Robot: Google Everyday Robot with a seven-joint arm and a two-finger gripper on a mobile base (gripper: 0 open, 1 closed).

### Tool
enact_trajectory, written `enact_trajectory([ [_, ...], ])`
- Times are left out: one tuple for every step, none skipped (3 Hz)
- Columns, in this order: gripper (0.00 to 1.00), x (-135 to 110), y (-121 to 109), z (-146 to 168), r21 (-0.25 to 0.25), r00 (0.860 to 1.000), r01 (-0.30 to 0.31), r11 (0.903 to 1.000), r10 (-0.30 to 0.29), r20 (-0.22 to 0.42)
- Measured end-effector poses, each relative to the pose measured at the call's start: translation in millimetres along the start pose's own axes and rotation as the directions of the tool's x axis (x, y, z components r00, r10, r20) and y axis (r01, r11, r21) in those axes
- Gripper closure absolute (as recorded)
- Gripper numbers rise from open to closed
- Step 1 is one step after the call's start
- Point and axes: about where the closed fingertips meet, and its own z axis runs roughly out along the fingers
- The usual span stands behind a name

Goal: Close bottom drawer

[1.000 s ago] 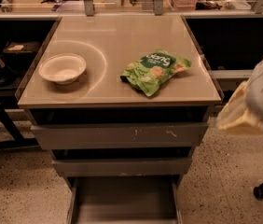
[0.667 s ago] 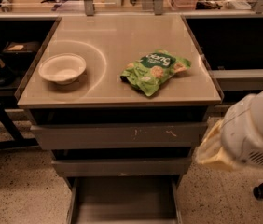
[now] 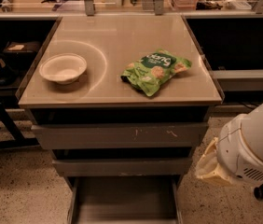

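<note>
The bottom drawer (image 3: 124, 202) is pulled out at the foot of the grey cabinet, its shallow grey tray open toward me and its front cut off by the lower frame edge. Above it sit the mid-width drawer front (image 3: 122, 166) and the widest drawer front (image 3: 120, 136) with white scratch marks. A white arm housing (image 3: 252, 143) with cream-coloured gripper fingers hangs at the lower right, beside the cabinet's right side. My gripper itself is in view.
On the cabinet's tan top stand a white bowl (image 3: 63, 68) at the left and a green snack bag (image 3: 155, 70) at the right. Dark shelving and a chair base (image 3: 261, 192) flank the cabinet. The floor is speckled.
The white arm housing has moved down and left from the right edge, to beside the cabinet's lower right. The drawers, bowl and bag have not moved.
</note>
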Motion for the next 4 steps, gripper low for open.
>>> enact_trajectory([
  [1.00,5,22,38,-0.078,1.000,-0.023,0.9967,0.024,0.020],
  [1.00,17,57,118,-0.187,0.997,-0.059,0.9807,0.067,0.036],
  [1.00,40,85,201,-0.269,0.994,-0.105,0.9574,0.113,0.014],
  [1.00,64,110,262,-0.343,0.987,-0.151,0.9272,0.162,0.002],
])
